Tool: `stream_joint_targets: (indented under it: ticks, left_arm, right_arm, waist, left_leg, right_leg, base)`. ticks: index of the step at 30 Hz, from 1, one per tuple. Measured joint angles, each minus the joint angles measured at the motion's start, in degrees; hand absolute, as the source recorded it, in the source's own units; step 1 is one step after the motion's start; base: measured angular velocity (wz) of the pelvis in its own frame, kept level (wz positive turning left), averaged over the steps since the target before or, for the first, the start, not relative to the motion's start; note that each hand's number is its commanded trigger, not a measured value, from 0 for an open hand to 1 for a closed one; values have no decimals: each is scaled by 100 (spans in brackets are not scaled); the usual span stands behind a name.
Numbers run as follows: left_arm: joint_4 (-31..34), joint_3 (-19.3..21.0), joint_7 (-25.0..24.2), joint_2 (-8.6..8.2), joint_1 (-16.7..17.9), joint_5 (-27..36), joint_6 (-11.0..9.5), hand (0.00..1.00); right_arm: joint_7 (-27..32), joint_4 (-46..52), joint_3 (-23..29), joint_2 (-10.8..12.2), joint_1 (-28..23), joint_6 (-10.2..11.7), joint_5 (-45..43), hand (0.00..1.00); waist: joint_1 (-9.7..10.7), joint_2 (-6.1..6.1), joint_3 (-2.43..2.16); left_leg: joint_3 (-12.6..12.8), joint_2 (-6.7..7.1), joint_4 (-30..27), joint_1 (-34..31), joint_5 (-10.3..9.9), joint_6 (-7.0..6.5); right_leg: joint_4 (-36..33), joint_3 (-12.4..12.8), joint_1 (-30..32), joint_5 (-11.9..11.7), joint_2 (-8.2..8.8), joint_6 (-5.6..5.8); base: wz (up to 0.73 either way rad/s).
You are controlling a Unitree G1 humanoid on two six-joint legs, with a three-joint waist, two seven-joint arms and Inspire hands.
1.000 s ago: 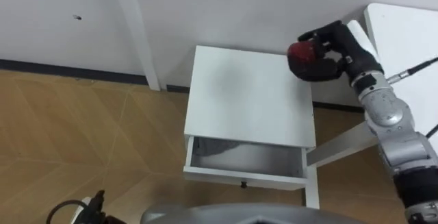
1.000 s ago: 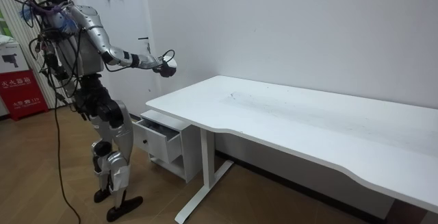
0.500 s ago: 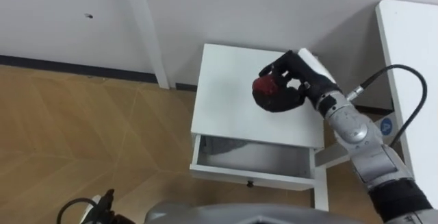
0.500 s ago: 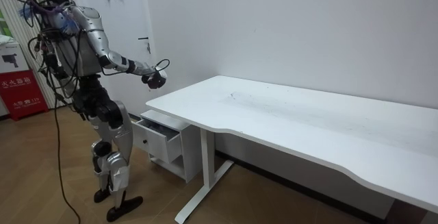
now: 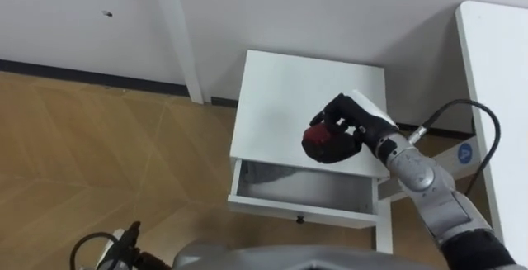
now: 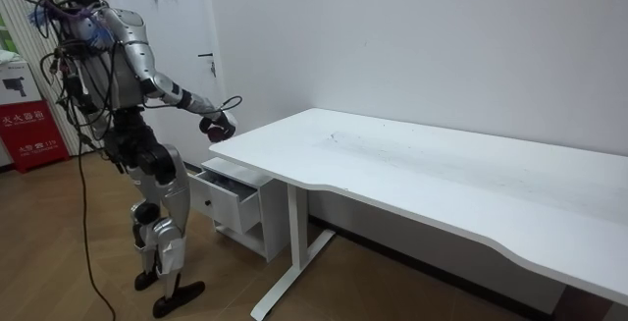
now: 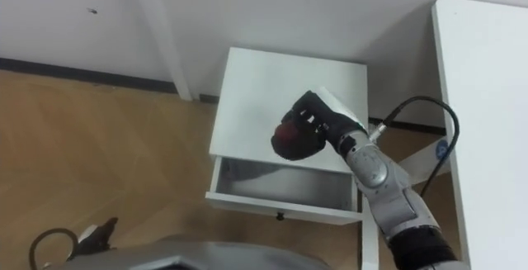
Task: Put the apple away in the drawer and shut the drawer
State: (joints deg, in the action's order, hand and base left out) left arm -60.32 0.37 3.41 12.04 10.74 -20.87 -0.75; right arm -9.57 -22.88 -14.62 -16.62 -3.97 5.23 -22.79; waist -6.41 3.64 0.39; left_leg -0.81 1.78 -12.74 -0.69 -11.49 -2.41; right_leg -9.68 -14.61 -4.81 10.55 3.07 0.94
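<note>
Apple (image 5: 317, 141) is held within the curled fingers of the right robot hand (image 5: 353, 124) above the white cabinet's (image 5: 280, 97) front edge, with the open drawer (image 5: 297, 191) at six o'clock of it.

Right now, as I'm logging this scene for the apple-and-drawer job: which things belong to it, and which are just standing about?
Part of the job:
apple, gripped in the right hand
open drawer
small white cabinet that holds the drawer

Just standing about:
long white desk
red sign at the room view's left
</note>
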Motion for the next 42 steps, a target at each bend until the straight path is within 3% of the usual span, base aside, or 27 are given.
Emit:
stream_joint_targets:
  ticks: [12, 13, 14, 15, 28, 42]
  left_arm:
    - [-157, -9, 109, -3, -24, -4, -12, 0]
    - [-155, -12, 110, -3, -12, 4, -12, 0]
    - [-154, -48, 115, -1, 3, 5, -12, 0]
    - [-150, -75, 119, 1, 3, 0, -12, 0]
    - [101, -106, 277, -5, -3, -1, -208, 0]
    - [104, -95, 266, -42, 57, -3, -220, 0]
  right_arm:
    - [32, -402, 0, 50, 4, 15, -26, 100]
    - [32, -439, 0, 52, 4, 15, -25, 96]
    - [31, -487, 0, 54, 4, 15, -25, 74]
    - [31, -494, 0, 54, 3, 15, -25, 0]
    - [100, -515, -4, 143, -2, 109, -76, 0]
    - [128, -516, 1, 220, -14, 117, -500, 0]
  waist:
    - [2, 3, 4]
    - [2, 1, 5]
    - [-1, -4, 9]
    - [0, -8, 11]
    - [-7, -11, -7]
    - [15, 16, -17]
  left_leg:
    - [-4, -3, 0, -100, 0, 0]
    - [-6, -3, 2, -105, 0, 0]
    - [-9, -2, 2, -116, 0, 0]
    - [-9, -2, 2, -121, 0, 0]
    - [-43, 2, -77, -328, 1, 0]
    - [-22, 0, -63, -309, 1, 0]
  right_leg:
    - [7, -3, 99, 0, -5, 0]
    - [8, 6, 103, 0, -5, 0]
    - [10, 11, 113, 0, -5, 0]
    - [10, 10, 118, 0, -5, 0]
    - [8, 21, 285, 0, -9, 0]
    - [1, -12, 268, 0, -7, 0]
  base:
    - [0]
    - [0]
    - [0]
    - [0]
    - [2]
    - [-1]
